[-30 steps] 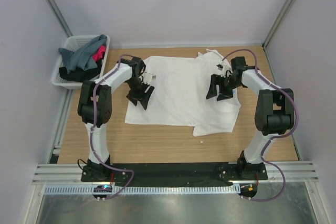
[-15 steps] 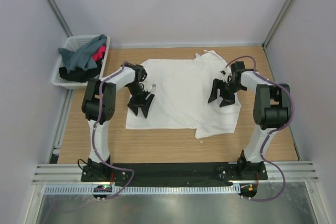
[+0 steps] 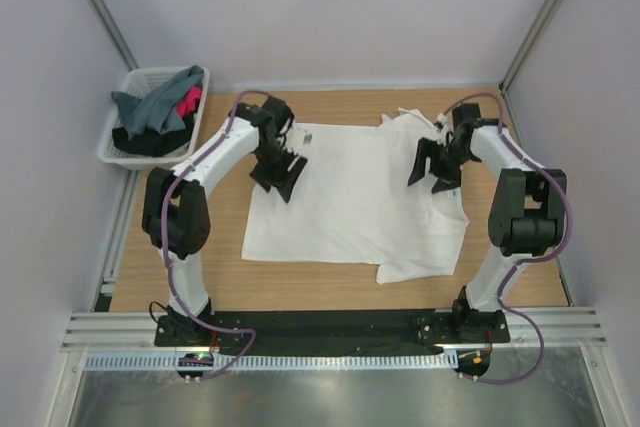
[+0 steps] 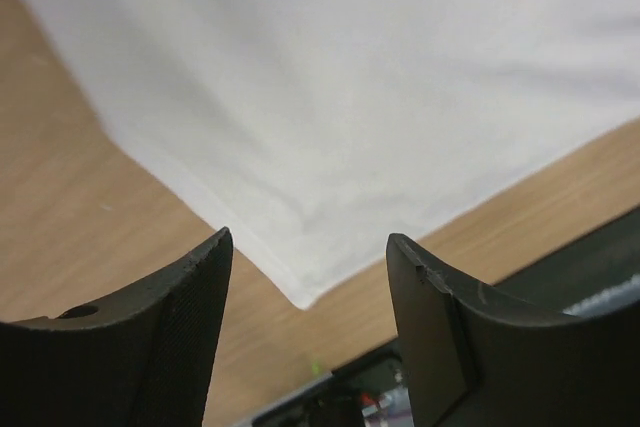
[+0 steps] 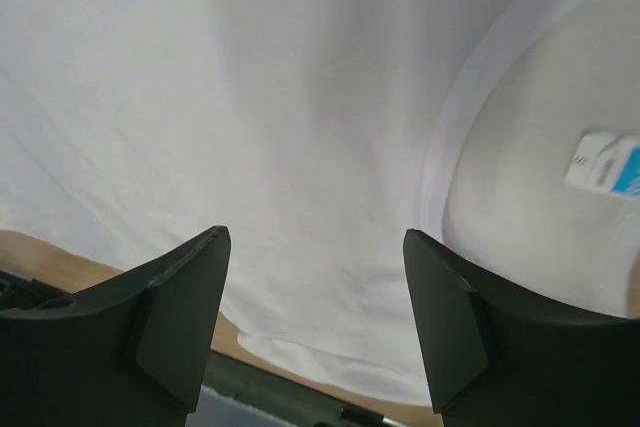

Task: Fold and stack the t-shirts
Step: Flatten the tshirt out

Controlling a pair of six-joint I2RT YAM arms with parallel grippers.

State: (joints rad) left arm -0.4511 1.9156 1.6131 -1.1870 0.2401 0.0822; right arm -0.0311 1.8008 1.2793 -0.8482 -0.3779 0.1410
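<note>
A plain white t-shirt [image 3: 355, 197] lies spread flat on the wooden table, its collar toward the right. My left gripper [image 3: 283, 173] is open and empty above the shirt's far-left part; its wrist view shows a corner of the shirt's hem [image 4: 300, 292] between the fingers. My right gripper [image 3: 433, 169] is open and empty above the collar area; its wrist view shows the neck band [image 5: 470, 117] and a small label [image 5: 603, 165]. Grey-teal [image 3: 158, 105], black [image 3: 140, 142] and pink-red [image 3: 188, 102] shirts lie crumpled in the basket.
A white plastic lattice basket [image 3: 120, 155] stands at the far left, off the table's edge. A black strip [image 3: 330, 325] with the arm bases runs along the near edge. Grey walls close in the back and sides.
Both grippers have moved slightly and stayed open. The white shirt has shifted slightly and lies flatter, with its near-left corner spread out.
</note>
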